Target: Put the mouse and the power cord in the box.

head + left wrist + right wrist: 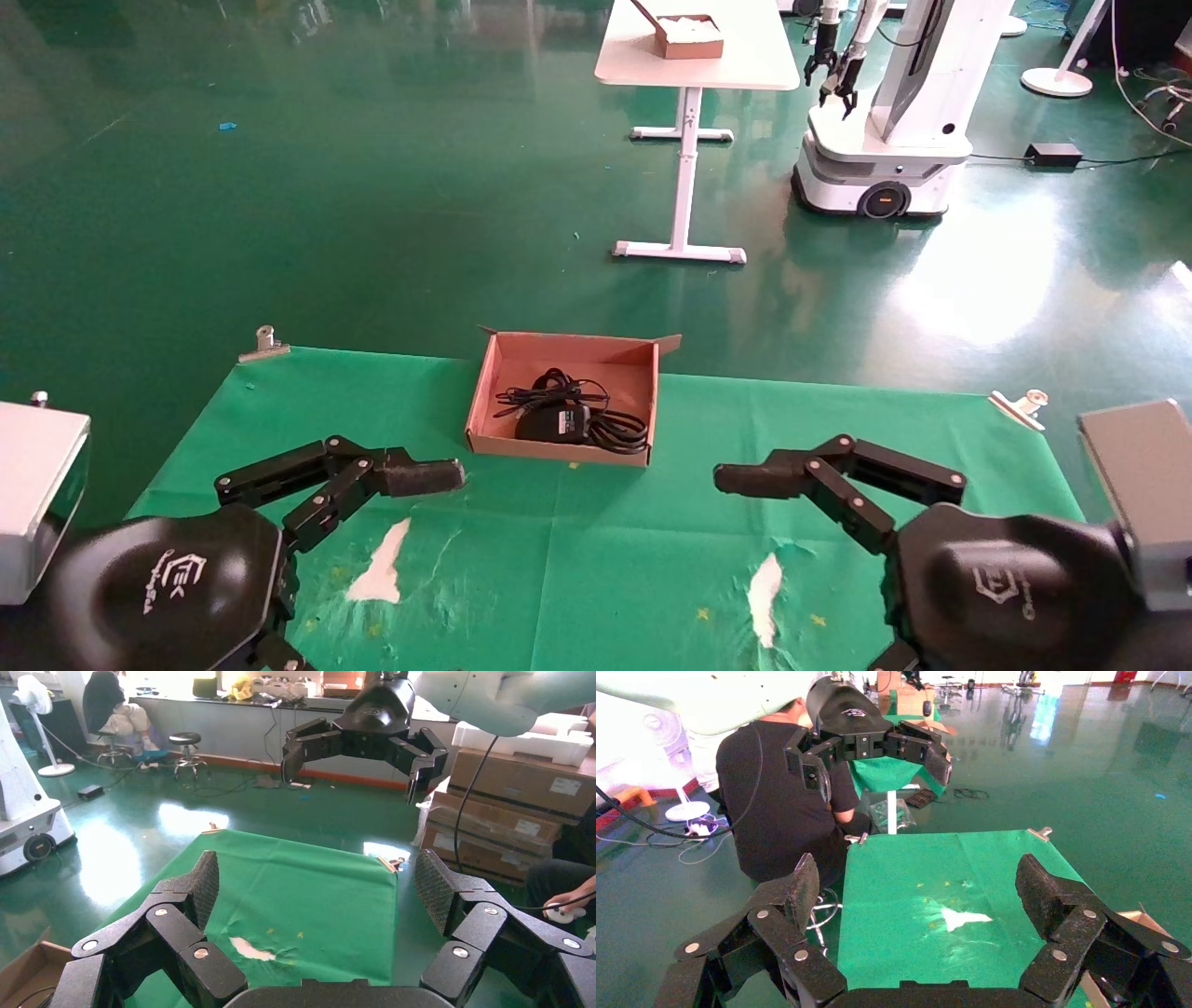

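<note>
The mouse and power cord (pixel 615 432) lie in the box (pixel 484 396) at frame centre; left claw (pixel 316 888) and right claw (pixel 916 888) hang apart, empty.

One box (pixel 486 399), one mouse, one power cord (pixel 619 431), four clips (pixel 265 343).

Between the spread left gripper (pixel 438 477) and spread right gripper (pixel 740 480), which face each other, bare green cloth (pixel 596 559) lies open, and the box (pixel 484 391) stands just beyond their fingertips.

Green-clothed table (pixel 838 447); box (pixel 484 401) at far edge.
</note>
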